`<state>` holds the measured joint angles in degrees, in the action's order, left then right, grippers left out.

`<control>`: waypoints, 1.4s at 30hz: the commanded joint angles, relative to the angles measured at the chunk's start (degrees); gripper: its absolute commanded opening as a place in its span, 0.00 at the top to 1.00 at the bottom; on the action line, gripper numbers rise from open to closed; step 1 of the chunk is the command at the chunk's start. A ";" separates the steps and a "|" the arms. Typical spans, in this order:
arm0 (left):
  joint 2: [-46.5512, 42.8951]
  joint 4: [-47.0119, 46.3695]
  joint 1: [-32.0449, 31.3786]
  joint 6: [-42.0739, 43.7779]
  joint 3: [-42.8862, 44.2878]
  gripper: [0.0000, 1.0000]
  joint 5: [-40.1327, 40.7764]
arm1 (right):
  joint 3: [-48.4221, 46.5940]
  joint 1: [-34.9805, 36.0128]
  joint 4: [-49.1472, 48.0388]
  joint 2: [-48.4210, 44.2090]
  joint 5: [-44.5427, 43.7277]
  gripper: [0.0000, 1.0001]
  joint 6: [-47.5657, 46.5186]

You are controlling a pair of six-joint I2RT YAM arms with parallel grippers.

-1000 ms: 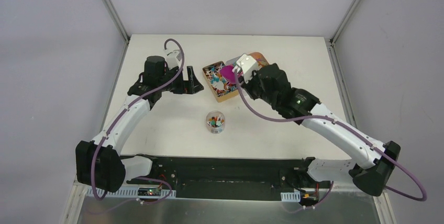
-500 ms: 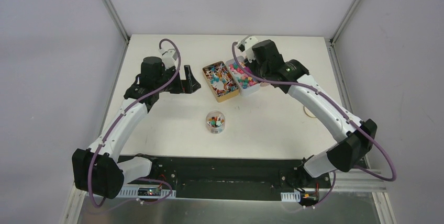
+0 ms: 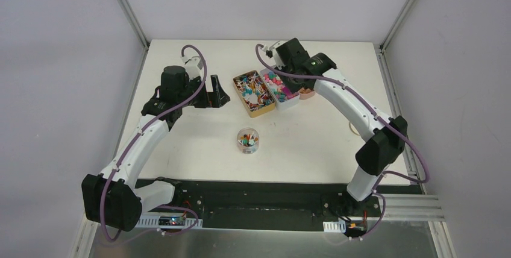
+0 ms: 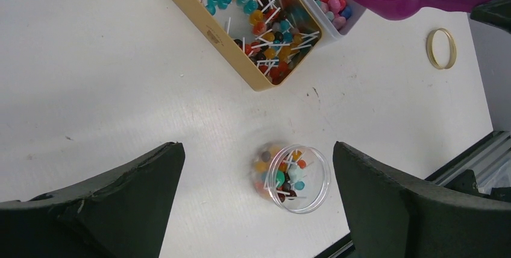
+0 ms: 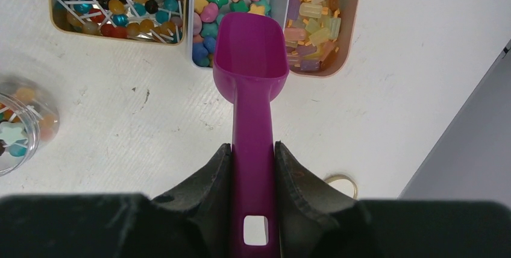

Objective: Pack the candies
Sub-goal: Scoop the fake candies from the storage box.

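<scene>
Scoop [image 5: 250, 59] gripped, right hand [image 5: 253, 149] (clear from wrist)

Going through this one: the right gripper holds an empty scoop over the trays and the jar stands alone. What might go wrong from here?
1. The jar stands free. The left gripper is open and not touching it, so a nudge from the scoop may tip it.
2. The scoop's mouth looks close to the jar's in width, so poured candies may spill onto the table.
3. The right gripper pinches only the thin handle, so the scoop might twist while digging.
</scene>
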<state>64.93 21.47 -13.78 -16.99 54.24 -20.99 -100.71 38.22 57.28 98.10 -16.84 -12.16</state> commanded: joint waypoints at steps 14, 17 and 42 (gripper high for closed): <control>-1.90 -0.91 0.33 0.99 1.47 0.01 1.36 | -7.88 -0.37 3.50 10.72 3.38 1.00 1.84; -1.94 -0.95 0.33 0.99 1.47 0.01 1.49 | -8.38 -0.34 2.64 12.50 3.78 1.00 1.95; -2.16 -0.99 0.51 0.98 1.41 0.01 2.54 | 11.20 -1.27 -17.76 8.94 3.04 1.00 2.24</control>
<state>64.47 21.52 -13.78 -16.91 54.24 -19.42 -90.89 36.67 45.54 110.50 -15.79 -10.33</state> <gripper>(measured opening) 0.992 0.295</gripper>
